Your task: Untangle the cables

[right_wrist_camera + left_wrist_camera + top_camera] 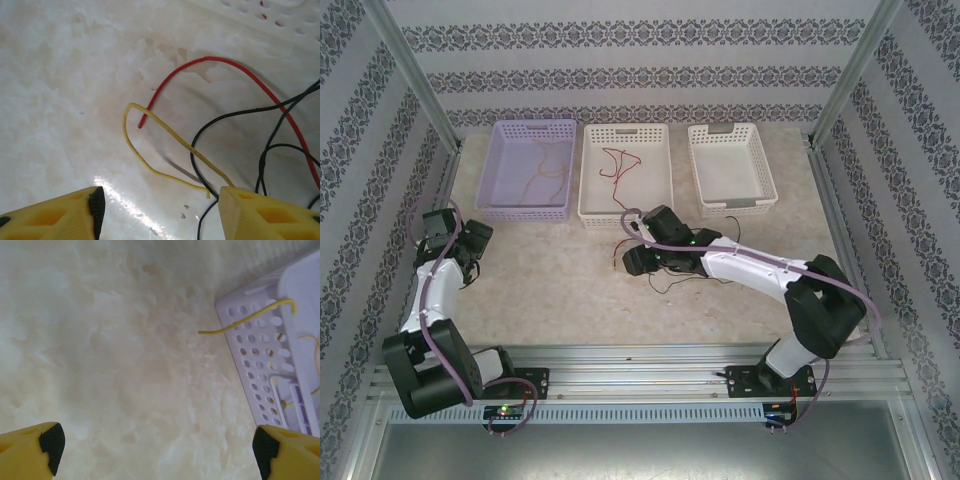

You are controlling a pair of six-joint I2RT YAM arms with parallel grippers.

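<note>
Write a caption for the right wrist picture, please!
Open right gripper above crossing red wire, yellow wire and black wires on the table.

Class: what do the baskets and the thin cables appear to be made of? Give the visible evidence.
Lavender basket, middle white basket and right white basket: likely moulded plastic, matte, regular holes. Red cable, yellow cable, black cable: probably plastic-insulated wire, smooth, holding springy curves.

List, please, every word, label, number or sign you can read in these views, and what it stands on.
None: no readable text.
The purple basket, middle basket, right basket, table, red cable, yellow cable, black cable, left gripper and right gripper are unmarked; the wallpaper carries only ornament.
</note>
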